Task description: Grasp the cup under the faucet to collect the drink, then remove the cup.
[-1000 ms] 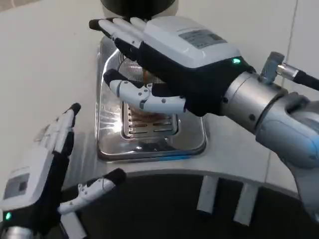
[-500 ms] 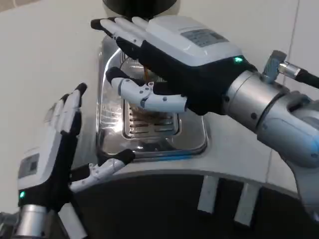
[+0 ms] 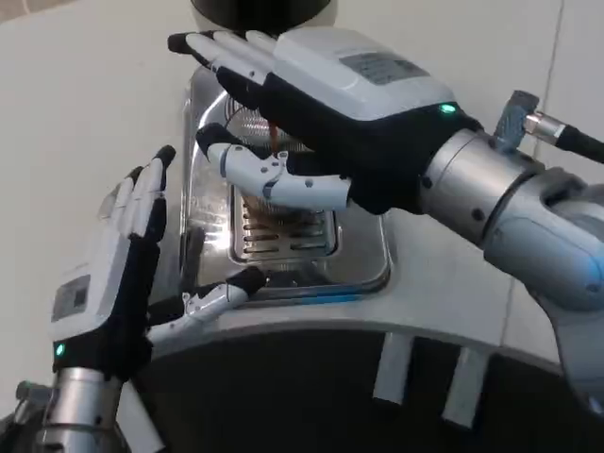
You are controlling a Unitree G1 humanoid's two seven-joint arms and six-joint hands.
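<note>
A clear ribbed cup (image 3: 247, 125) stands on the steel drip tray (image 3: 363, 269) below the black dispenser (image 3: 260, 11). A thin brown stream (image 3: 274, 138) runs down into it. My right hand (image 3: 330, 104) reaches in from the right and is open above the cup; the hand hides most of the cup. My left hand (image 3: 118, 274) is open at the tray's left edge, fingers up and apart, thumb pointing at the tray's front left corner.
A slotted grate (image 3: 283, 236) lies in the middle of the tray. A dark curved edge (image 3: 377, 359) with two pale tabs runs along the bottom. White tabletop (image 3: 75, 123) spreads to the left of the tray.
My left hand has risen and moved right, from the lower left corner up to the tray's left edge. The right hand has stayed above the cup.
</note>
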